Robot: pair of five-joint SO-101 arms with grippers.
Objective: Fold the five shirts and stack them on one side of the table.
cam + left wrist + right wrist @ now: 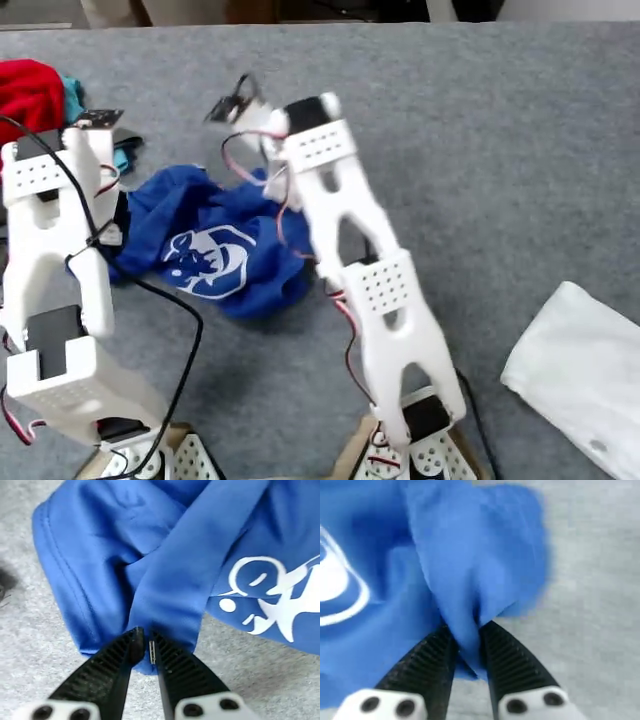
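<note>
From left: a red shirt and a teal garment bunched at the far left of the table; your left gripper, fingers clamped on a hem fold of the blue shirt, which lies crumpled between the two arms, print upward; your right gripper, fingers pinched together on a bunched edge at the shirt's opposite side, possibly through several layers, though the blur prevents certainty; a white shirt at the near right. Risks: spread the arms unevenly and the shallow left bite may slip; a doubled layer on the right would stop the shirt opening flat
</note>
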